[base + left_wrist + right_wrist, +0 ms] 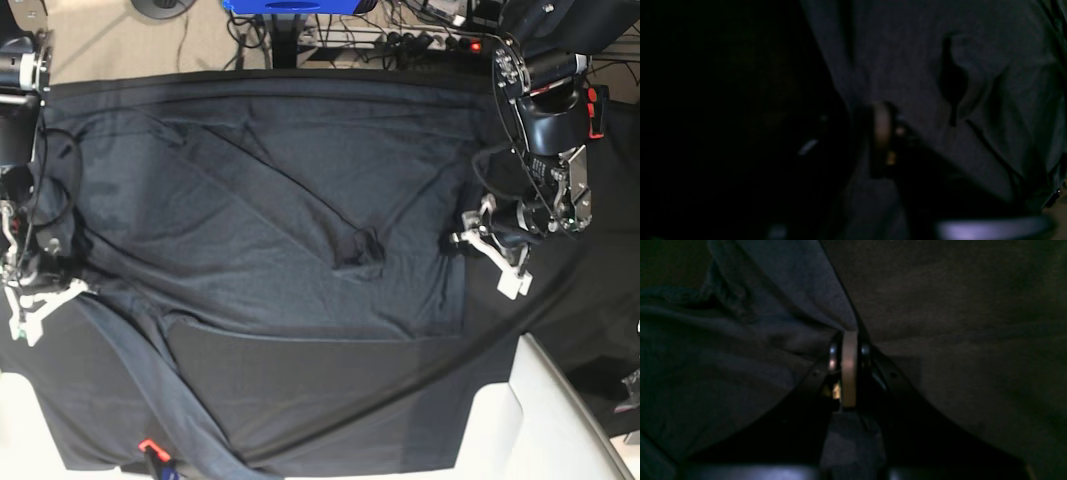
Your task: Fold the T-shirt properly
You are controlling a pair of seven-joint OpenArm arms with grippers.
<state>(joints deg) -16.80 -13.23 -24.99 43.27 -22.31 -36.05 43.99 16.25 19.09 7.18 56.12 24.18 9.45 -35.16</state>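
Observation:
The dark slate-grey T-shirt point(270, 200) lies spread wide over the black tablecloth point(350, 400), with a small pucker near its middle. My left gripper point(478, 236), at the base view's right, sits at the shirt's right edge. In the left wrist view the left gripper point(881, 111) is partly open and closing, with shirt fabric point(973, 66) at its tips. My right gripper point(62, 272) is at the shirt's left edge. In the right wrist view the right gripper point(849, 336) is shut on gathered shirt cloth point(740, 340). A long band of fabric point(160, 390) runs from there toward the front edge.
White table corners point(545, 420) show at the front right and front left. A small red object point(148, 446) lies at the front edge. Cables and a blue item point(290, 6) lie beyond the far edge.

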